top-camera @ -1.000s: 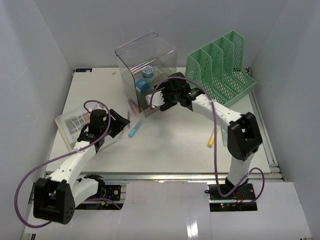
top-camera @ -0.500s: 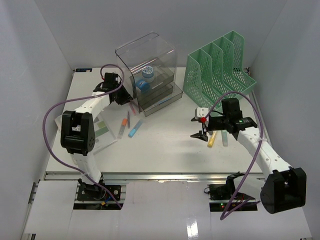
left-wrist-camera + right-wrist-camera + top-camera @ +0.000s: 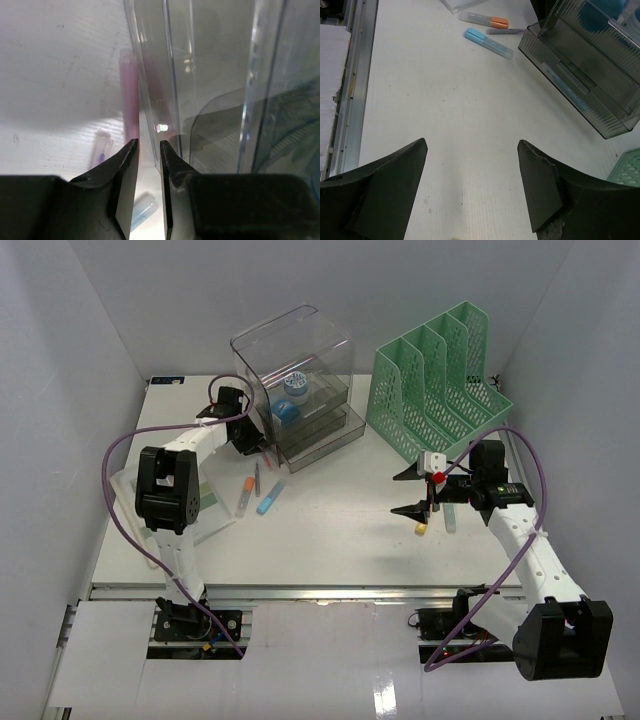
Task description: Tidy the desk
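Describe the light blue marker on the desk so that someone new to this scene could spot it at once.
Find the clear smoky drawer box at the back of the desk. Just in front of its left corner lies a small cluster of pens. The marker is the rightmost and thickest of them and the only light blue one; beside it are a thin dark pen and a clear pen with an orange cap.
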`<control>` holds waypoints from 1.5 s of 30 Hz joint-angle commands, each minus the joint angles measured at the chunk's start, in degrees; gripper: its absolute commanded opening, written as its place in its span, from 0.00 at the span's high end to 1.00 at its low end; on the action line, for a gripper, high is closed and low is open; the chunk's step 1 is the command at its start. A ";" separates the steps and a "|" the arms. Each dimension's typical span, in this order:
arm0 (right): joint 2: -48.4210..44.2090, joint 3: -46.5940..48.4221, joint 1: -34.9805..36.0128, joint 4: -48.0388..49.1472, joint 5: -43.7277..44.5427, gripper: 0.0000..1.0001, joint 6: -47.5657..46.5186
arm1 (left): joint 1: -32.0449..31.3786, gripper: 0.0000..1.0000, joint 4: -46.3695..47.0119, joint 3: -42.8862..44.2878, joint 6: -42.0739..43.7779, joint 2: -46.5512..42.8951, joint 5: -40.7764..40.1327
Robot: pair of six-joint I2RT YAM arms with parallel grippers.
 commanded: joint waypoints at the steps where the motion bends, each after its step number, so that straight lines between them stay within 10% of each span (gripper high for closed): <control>1: -1.93 -0.20 -0.69 -0.86 -3.93 0.20 -1.09 | 0.22 0.65 -0.89 3.83 0.34 1.72 -0.05; 29: -3.53 -0.37 -4.96 -3.43 -8.59 0.20 -1.92 | 0.22 0.63 -11.86 11.96 6.52 10.21 -5.92; 45: -7.57 -1.40 -7.33 -6.18 -8.92 0.20 -3.50 | 1.53 0.81 -12.37 12.73 5.04 6.93 -6.71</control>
